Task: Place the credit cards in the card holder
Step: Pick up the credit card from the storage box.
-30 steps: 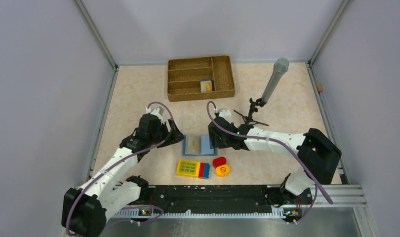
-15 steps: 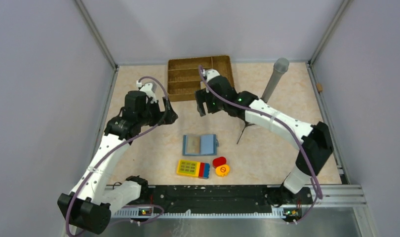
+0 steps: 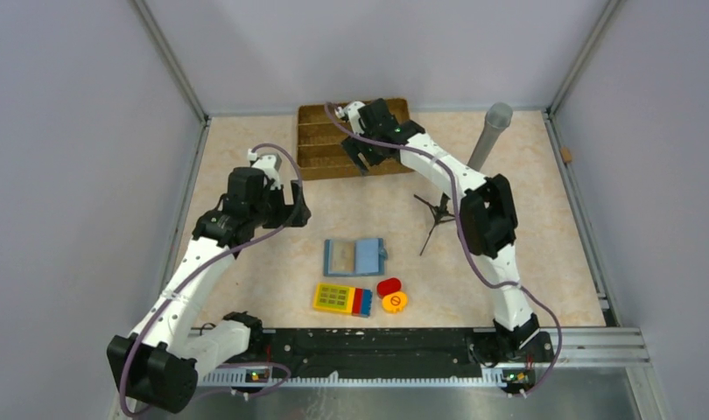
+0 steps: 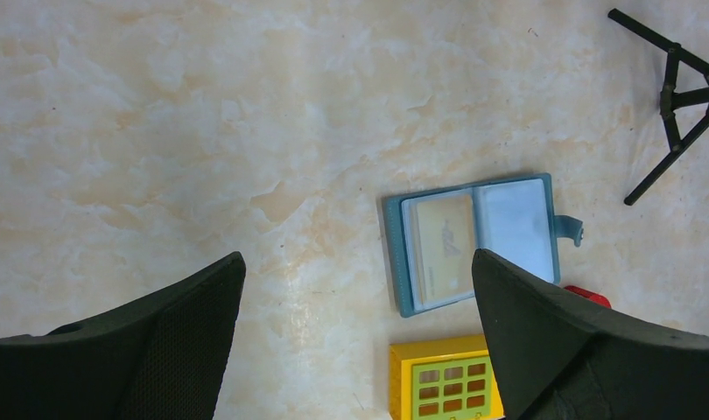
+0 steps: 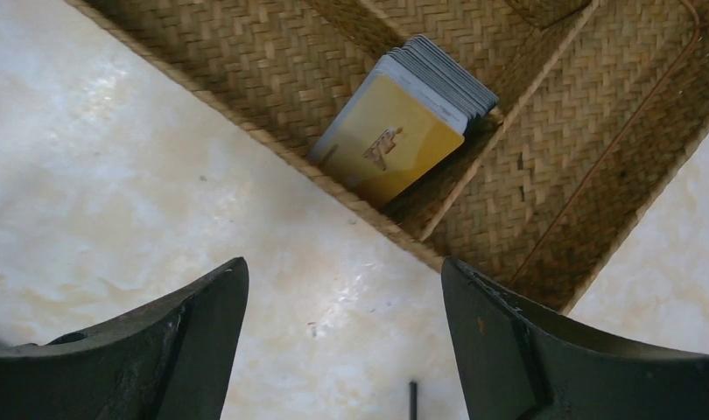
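Right wrist view: the right gripper (image 5: 342, 267), wide open and empty, hovers at the wicker tray (image 5: 246, 52) edge, the credit cards (image 5: 395, 140) stacked just ahead of its fingers. Open wider still and empty, the left gripper (image 4: 358, 262) has the card holder (image 4: 478, 241) lying open ahead.

From above the right gripper (image 3: 361, 160) hides the cards (image 5: 403, 122) in the wicker tray (image 3: 316, 131), and the left wrist view's bottom edge cuts off the yellow keypad (image 4: 438, 385).

Teal-blue folding card holder (image 4: 473, 241) lies open on marbled beige worktop (image 4: 202, 131), a tan-yellow card (image 4: 445, 247) in one pocket; yellow keypad block (image 4: 443, 385) just beside.
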